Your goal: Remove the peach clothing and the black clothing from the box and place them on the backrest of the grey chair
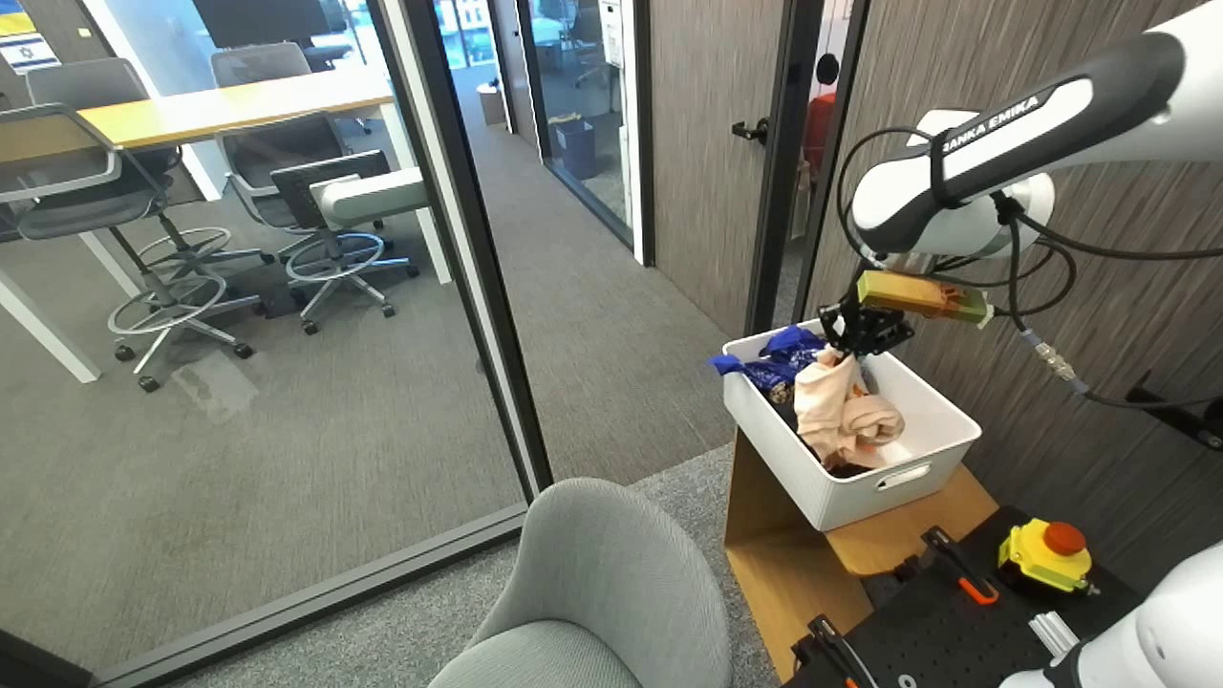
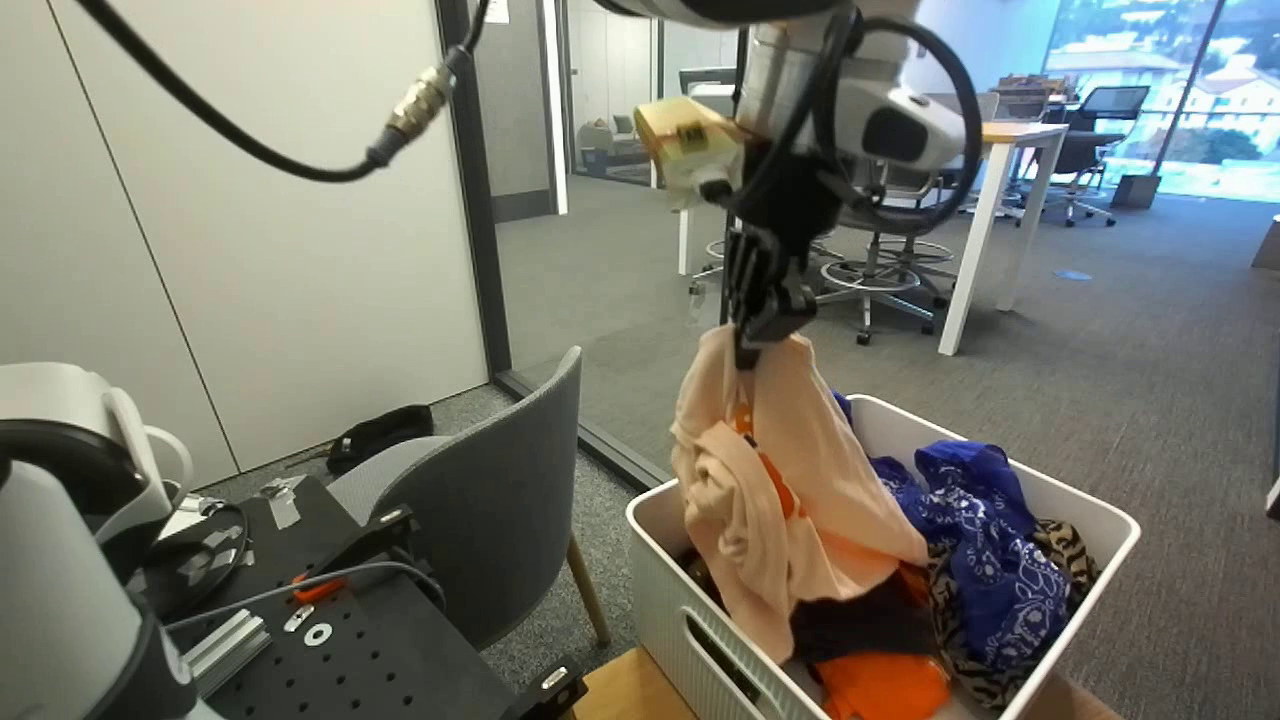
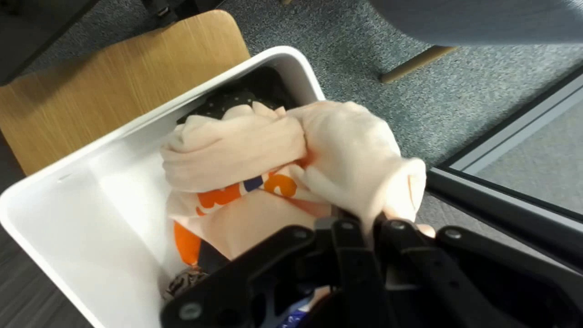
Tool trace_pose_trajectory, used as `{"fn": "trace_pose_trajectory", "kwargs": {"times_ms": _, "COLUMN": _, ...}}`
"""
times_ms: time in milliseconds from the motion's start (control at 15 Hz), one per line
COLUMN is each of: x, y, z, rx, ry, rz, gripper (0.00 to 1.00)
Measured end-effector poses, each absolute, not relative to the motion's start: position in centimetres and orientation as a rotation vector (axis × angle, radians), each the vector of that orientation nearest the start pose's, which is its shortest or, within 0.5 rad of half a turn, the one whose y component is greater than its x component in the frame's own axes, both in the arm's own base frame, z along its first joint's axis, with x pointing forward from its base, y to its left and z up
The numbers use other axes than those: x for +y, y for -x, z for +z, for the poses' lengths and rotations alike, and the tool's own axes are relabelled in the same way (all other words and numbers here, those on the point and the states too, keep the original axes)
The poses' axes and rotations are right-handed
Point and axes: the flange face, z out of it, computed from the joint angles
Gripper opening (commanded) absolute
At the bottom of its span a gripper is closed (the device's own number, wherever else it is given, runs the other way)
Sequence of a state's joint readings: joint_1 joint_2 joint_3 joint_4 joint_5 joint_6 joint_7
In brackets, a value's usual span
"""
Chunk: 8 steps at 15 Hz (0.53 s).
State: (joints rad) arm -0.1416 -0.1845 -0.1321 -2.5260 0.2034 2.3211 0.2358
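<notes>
Grey chair (image 1: 621, 564), white box (image 1: 779, 451), peach clothing (image 2: 835, 460) pinched in the hand (image 3: 368, 222)

In an exterior view the white box stands at the grey chair's 2 o'clock. The peach clothing — lower folds inside the box — has blue cloth (image 2: 960, 530) at 4 o'clock in an exterior view and hangs from the hand at its 12 o'clock.

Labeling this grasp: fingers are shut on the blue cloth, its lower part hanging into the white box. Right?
Wrong cloth: in both exterior views the fingers are shut on the peach clothing; its lower part does hang into the white box.
</notes>
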Motion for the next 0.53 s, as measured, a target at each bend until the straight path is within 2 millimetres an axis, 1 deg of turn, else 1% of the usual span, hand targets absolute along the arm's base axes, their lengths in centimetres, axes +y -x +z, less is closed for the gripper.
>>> {"fn": "trace_pose_trajectory", "kwargs": {"times_ms": 267, "x": -5.3, "y": -41.9, "z": 41.3, "rx": 0.793, "ry": 2.846, "rz": -0.107, "gripper": 0.04}}
{"fn": "trace_pose_trajectory", "kwargs": {"times_ms": 533, "x": 1.8, "y": -40.3, "z": 48.4, "rx": 0.649, "ry": 2.878, "rz": -0.226, "gripper": 0.04}}
